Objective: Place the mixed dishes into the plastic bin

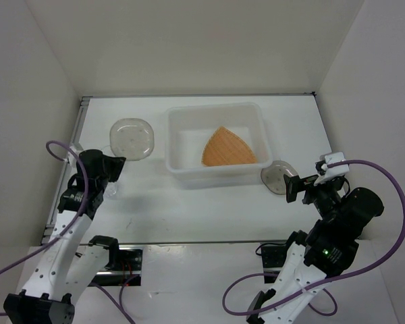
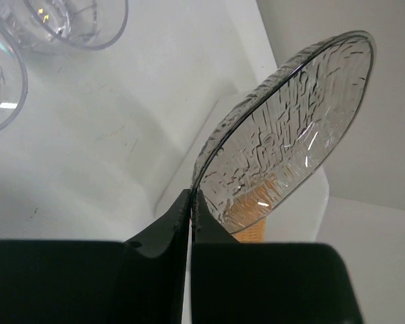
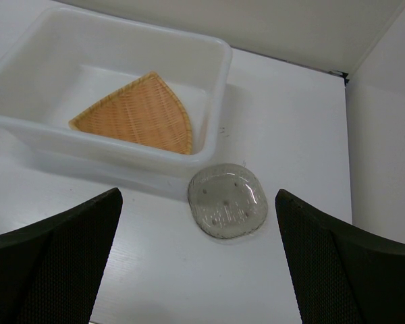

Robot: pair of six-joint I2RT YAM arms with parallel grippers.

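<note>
The plastic bin (image 1: 181, 118) stands mid-table with the orange woven fan-shaped plate (image 1: 227, 148) lying flat inside. My left gripper (image 1: 116, 164) is shut on the rim of a grey speckled plate (image 1: 131, 137), left of the bin. In the left wrist view the jaws (image 2: 191, 196) pinch that plate (image 2: 290, 128), which stands tilted on edge. Two clear ribbed cups (image 2: 74, 20) (image 2: 0, 81) sit on the table beside it. My right gripper (image 1: 293, 185) is open and empty, over the second grey plate (image 1: 277, 177), which lies flat by the bin's right front corner (image 3: 227, 201).
White walls enclose the table on the left, back and right. In the right wrist view the bin's rim (image 3: 219, 81) is just behind the flat plate, and the woven plate (image 3: 138, 115) shows inside. Cables trail from both arms.
</note>
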